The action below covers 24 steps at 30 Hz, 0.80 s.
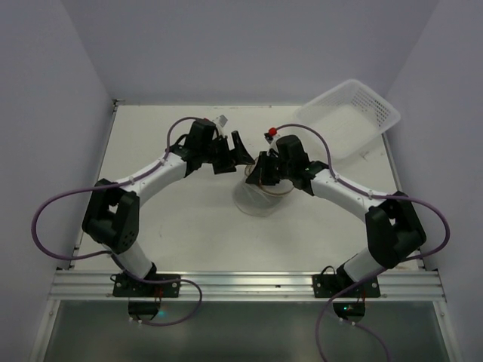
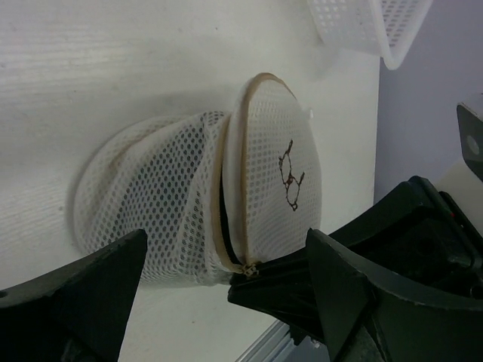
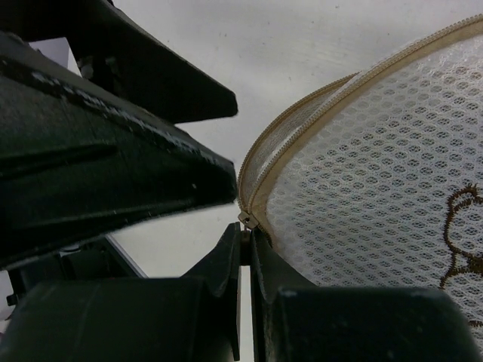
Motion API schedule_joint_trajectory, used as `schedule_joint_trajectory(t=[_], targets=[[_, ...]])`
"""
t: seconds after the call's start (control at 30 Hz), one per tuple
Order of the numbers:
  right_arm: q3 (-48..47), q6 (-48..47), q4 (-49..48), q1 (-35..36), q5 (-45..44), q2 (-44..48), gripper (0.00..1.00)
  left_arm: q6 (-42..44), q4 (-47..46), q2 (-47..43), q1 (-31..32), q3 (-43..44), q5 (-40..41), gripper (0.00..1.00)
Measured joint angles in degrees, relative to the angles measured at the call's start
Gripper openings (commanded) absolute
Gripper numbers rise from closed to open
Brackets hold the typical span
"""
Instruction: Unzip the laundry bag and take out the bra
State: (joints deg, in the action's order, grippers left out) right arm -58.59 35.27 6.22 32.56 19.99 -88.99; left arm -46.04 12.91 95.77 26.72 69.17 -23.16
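Observation:
The laundry bag (image 1: 259, 198) is a round white mesh case with a tan zipper rim, lying mid-table. In the left wrist view the laundry bag (image 2: 173, 204) has its flat face with the small bra drawing (image 2: 290, 179) lifted, and a dark slit (image 2: 220, 207) shows where the zipper is parted. The bra is hidden inside. My right gripper (image 3: 245, 240) is shut on the zipper pull (image 3: 247, 221) at the bag's rim (image 3: 302, 128). My left gripper (image 2: 226, 302) stands open just beside the bag, holding nothing, and its fingers (image 2: 83, 298) flank the right gripper's tips.
A white perforated plastic basket (image 1: 349, 117) sits tilted at the back right corner. Both arms meet over the bag, fingers nearly touching. A small red object (image 1: 271, 133) shows behind the right wrist. Walls close in the table on three sides.

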Motion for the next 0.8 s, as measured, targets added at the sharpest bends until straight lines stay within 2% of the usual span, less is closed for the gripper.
schedule_joint_trajectory(t=[0.2, 0.3, 0.37, 0.4, 0.5, 0.53, 0.8], targets=[[0.00, -0.87, 0.04, 1.16, -1.03, 0.00, 0.00, -1.38, -1.86, 2.10, 2.38, -0.07, -0.24, 0.78], [0.00, -1.55, 0.24, 1.49, -1.57, 0.04, 0.00, -1.49, -2.14, 4.24, 3.23, -0.07, -0.20, 0.68], [0.02, -1.99, 0.44, 1.62, -2.47, 0.13, 0.00, -1.79, -2.14, 5.27, 3.87, -0.07, -0.13, 0.53], [0.11, -2.16, 0.59, 1.68, -2.64, 0.26, 0.00, -1.79, -2.21, 5.68, 4.24, -0.07, -0.07, 0.39], [0.92, -2.54, 0.85, 1.84, -3.65, 0.83, 0.00, -2.14, -2.60, 6.40, 4.96, -0.04, -0.39, 0.16], [1.33, -2.71, 1.07, 1.97, -4.00, 1.01, 0.00, -2.16, -2.80, 6.47, 5.22, 0.04, -0.31, 0.01], [6.95, -4.20, 1.03, 2.12, -6.08, 6.99, 0.00, -2.03, -2.80, 6.23, 5.07, 0.11, -1.73, 0.00]])
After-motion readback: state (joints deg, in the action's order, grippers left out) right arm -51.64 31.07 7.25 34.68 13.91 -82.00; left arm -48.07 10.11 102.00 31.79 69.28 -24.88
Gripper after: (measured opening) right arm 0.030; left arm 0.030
